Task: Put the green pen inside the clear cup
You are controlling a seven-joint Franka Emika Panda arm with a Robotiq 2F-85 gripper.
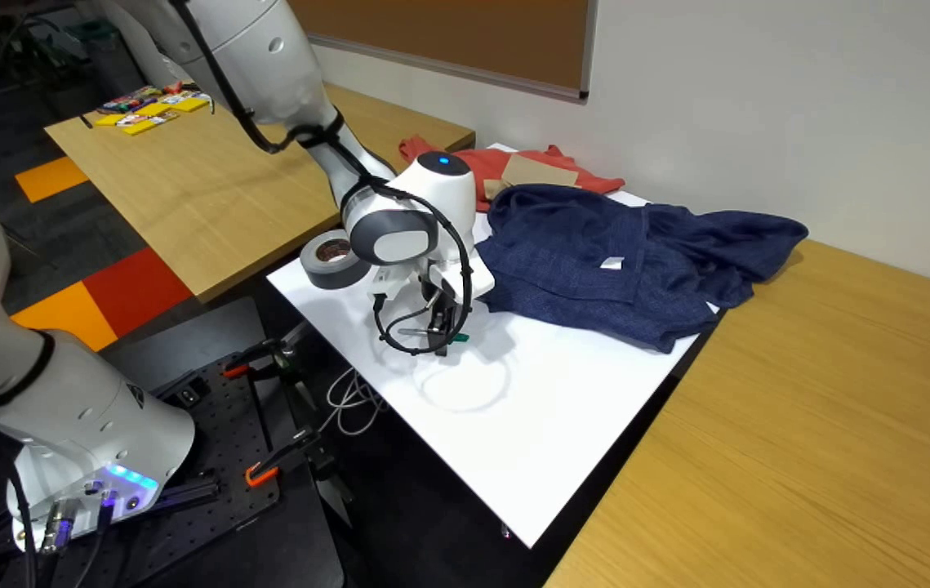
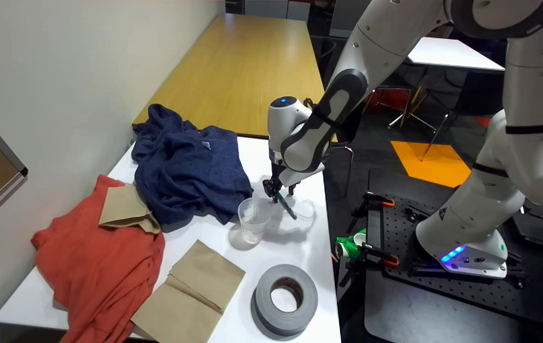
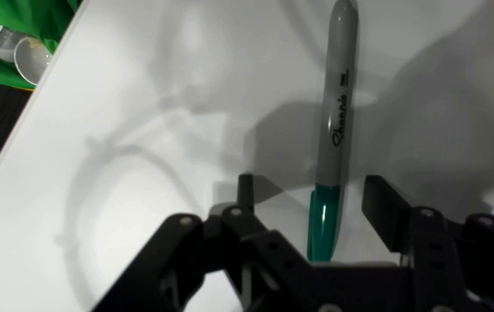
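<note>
— What is an exterior view showing?
— Just below centre, the green pen (image 1: pixel 460 337) is peeking out, partly hidden.
— And the clear cup (image 2: pixel 253 221)?
— It's appearing only in an exterior view, standing upright below centre, left of the pen.
— The wrist view?
— Only that's revealing lettering (image 3: pixel 341 112): the pen is lying right of centre on the white table (image 3: pixel 121 195), the gripper (image 3: pixel 309 190) straddling its green end, fingers (image 3: pixel 383 212) parted.

Pale wall (image 2: pixel 85 71) with a grey-framed brown board (image 1: pixel 448 33) in both exterior views, white table (image 1: pixel 562 433) between a wood-topped table (image 1: pixel 840 392) and another wood-topped table (image 1: pixel 211 196), dark floor (image 1: pixel 77 237) with orange patches (image 1: pixel 64 317) and a red patch (image 1: pixel 138 287), plus dark chairs (image 2: pixel 478 95) beside a farther white-topped table (image 2: pixel 457 53) in an exterior view.
</note>
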